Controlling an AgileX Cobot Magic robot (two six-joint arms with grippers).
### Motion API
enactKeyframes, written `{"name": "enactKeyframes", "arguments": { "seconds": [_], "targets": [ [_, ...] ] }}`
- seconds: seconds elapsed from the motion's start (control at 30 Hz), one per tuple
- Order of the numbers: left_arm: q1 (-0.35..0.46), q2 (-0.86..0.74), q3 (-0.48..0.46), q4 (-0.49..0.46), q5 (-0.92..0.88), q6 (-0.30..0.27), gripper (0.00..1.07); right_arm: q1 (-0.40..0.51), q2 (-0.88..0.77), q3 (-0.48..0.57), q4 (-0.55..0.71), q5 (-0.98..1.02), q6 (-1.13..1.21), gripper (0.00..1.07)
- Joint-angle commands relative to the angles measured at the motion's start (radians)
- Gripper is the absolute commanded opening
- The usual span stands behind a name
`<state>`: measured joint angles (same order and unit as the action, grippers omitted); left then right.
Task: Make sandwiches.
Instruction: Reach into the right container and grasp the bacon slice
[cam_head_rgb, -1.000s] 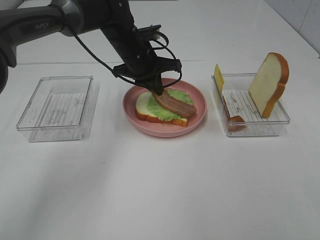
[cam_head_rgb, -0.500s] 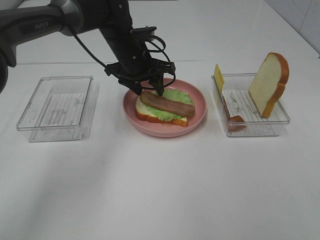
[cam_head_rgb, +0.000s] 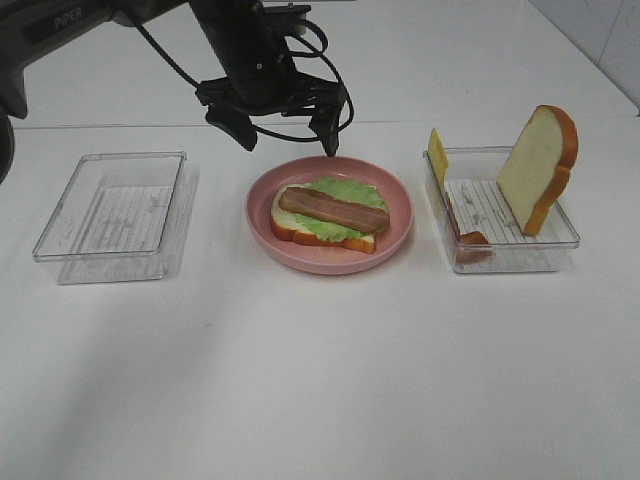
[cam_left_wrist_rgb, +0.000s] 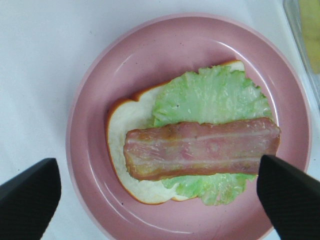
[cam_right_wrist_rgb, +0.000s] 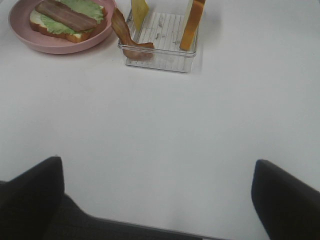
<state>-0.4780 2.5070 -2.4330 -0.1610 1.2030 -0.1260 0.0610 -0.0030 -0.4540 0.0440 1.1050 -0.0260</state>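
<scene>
- Left gripper (cam_head_rgb: 288, 140) has lifted off the bacon strip (cam_head_rgb: 333, 211); jaws apart, empty, above the pink plate (cam_head_rgb: 330, 263).
- On plate: bread slice (cam_head_rgb: 290, 225), lettuce (cam_head_rgb: 340, 188), bacon.
- Remaining: cheese (cam_head_rgb: 437, 152) and top slice (cam_head_rgb: 538, 168), in the tray (cam_head_rgb: 510, 262) beside the plate.

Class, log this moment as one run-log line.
left gripper: open, above plate | bacon: on lettuce on bread | right gripper: open, empty

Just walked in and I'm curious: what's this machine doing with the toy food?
It is building a sandwich. On the plate lie a bread slice, lettuce and one bacon strip, stacked in that order. The left tool hangs open above the plate, holding nothing. The tray on the right holds cheese, a second bread slice and a spare bacon strip, not yet used. The right tool is open too, away from the food.
</scene>
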Motion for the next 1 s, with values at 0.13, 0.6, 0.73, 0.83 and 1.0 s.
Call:
{"name": "enactKeyframes", "arguments": {
  "seconds": [0.13, 0.6, 0.73, 0.83, 1.0],
  "targets": [
    [0.002, -0.048, -0.015, 0.042, 0.104, -0.012, 1.00, -0.003, -0.036, -0.005, 0.003, 0.003, -0.001, 0.99],
    [0.014, -0.310, 0.154, 0.081, 0.115, -0.029, 1.00, -0.003, -0.036, -0.005, 0.003, 0.003, -0.001, 0.99],
    [0.014, -0.388, 0.258, 0.122, 0.115, -0.026, 1.00, -0.003, -0.036, -0.005, 0.003, 0.003, -0.001, 0.99],
    [0.014, -0.482, 0.375, 0.161, 0.115, -0.026, 1.00, -0.003, -0.036, -0.005, 0.003, 0.003, -0.001, 0.99],
    [0.023, -0.654, 0.621, 0.213, 0.113, -0.035, 1.00, -0.003, -0.036, -0.005, 0.003, 0.003, -0.001, 0.99]
  ]
}}
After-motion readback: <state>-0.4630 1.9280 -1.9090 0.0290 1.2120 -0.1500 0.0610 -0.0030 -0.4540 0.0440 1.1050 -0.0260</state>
